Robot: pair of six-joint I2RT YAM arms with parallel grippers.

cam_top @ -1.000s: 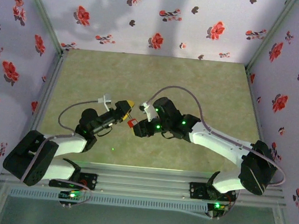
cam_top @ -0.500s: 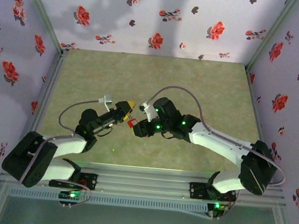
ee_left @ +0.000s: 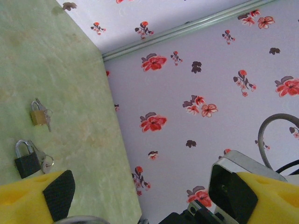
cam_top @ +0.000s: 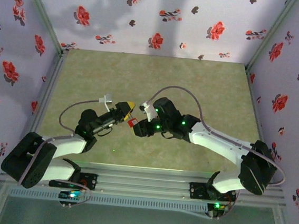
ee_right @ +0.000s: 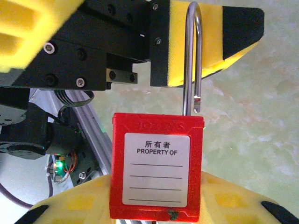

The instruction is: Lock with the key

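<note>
From above, we see two arms meeting over the middle of a green table (cam_top: pixel 194 90) enclosed by walls (cam_top: pixel 148 16) papered with red flowers. Just left of centre, the right gripper (cam_top: pixel 137 128) is clamped on a red padlock (cam_top: pixel 133 123). The left gripper (cam_top: pixel 127 109) sits just to the upper left of the lock, its yellow tips pointing toward it.

In the right wrist view the red padlock fills the centre and lower half of the frame. It stands upright between yellow fingers (ee_right: pixel 233 200) that squeeze its lower body from both sides. A white label on its face reads "PROPERTY OF" above blank lines. Its steel shackle (ee_right: pixel 190 51) rises to the top edge, and the right leg ends free just above the body, so the lock is open. Behind the shackle, at upper right, one yellow and black finger of the left gripper is close by.

In the left wrist view the left gripper's two yellow fingers (ee_left: pixel 35 198) sit in the bottom corners, spread wide apart with the top of the red padlock's shackle between them. On the table at left lie a small brass padlock (ee_left: pixel 39 115) and, below it, a black padlock (ee_left: pixel 27 161), each with keys (ee_left: pixel 46 162) attached.
</note>
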